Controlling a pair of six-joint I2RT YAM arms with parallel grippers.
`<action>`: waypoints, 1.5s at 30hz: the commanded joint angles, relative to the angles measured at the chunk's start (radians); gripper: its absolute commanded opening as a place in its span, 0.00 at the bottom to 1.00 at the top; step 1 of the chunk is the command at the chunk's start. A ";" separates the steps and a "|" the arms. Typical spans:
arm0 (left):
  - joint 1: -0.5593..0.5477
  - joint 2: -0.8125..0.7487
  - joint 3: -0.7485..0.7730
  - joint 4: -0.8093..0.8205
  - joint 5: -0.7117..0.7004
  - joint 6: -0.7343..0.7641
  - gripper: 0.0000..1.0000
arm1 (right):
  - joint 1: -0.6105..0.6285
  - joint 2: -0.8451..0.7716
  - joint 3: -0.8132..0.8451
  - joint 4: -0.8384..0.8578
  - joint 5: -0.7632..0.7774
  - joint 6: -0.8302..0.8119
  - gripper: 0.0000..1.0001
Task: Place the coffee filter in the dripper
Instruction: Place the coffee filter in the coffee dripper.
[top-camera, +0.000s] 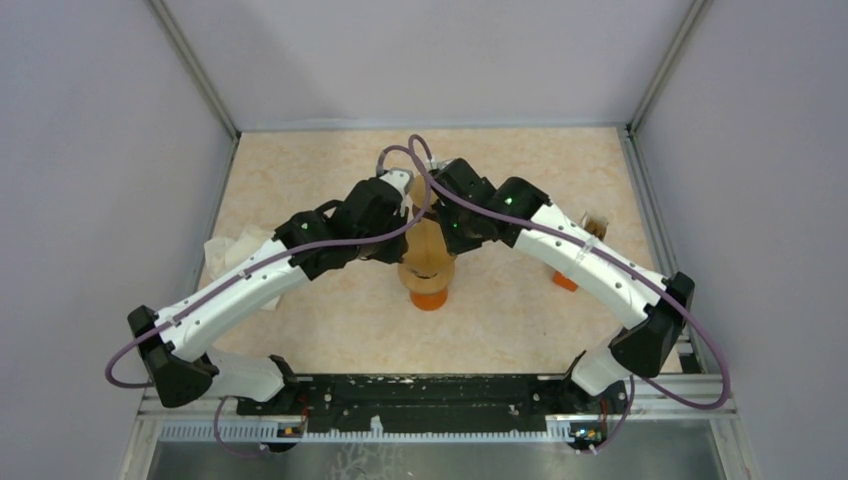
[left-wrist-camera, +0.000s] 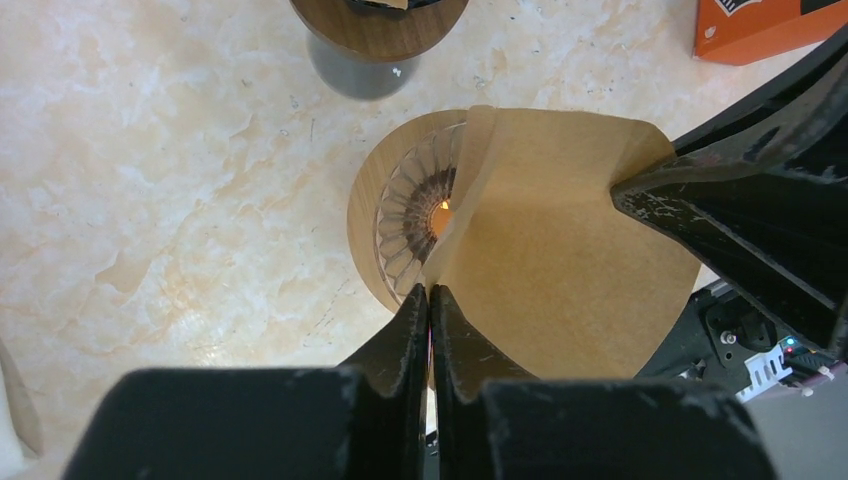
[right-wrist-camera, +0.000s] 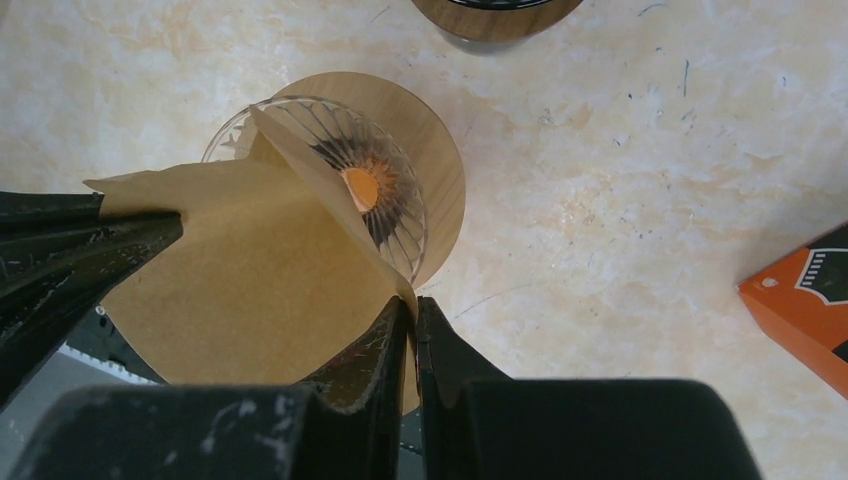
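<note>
Hung over the tabletop (top-camera: 330, 320) and half covering the ribbed glass dripper (left-wrist-camera: 408, 228): coffee filter (left-wrist-camera: 560, 260), opened into a cone, not yet seated, pinched at opposite edges by left pincer (left-wrist-camera: 430, 295) and right pincer (right-wrist-camera: 412, 305), each clamped thin on the paper. Lower both sides level, aim the point at the centre hole, and release only after seating the paper against the ribs, to avoid tipping or creasing.

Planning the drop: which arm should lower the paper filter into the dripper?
Both together: right gripper pinches the brown paper filter at the rim of the glass dripper; left gripper holds the far edge beyond it.
</note>
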 joint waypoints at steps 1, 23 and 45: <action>0.005 0.013 0.000 -0.007 0.012 0.014 0.08 | -0.006 -0.016 -0.016 0.061 -0.012 -0.008 0.09; 0.015 -0.042 -0.027 0.116 0.152 0.119 0.00 | -0.021 -0.065 0.006 0.175 -0.094 -0.131 0.32; 0.015 -0.057 -0.027 0.050 0.107 0.097 0.00 | -0.068 -0.046 -0.025 0.202 -0.108 -0.136 0.00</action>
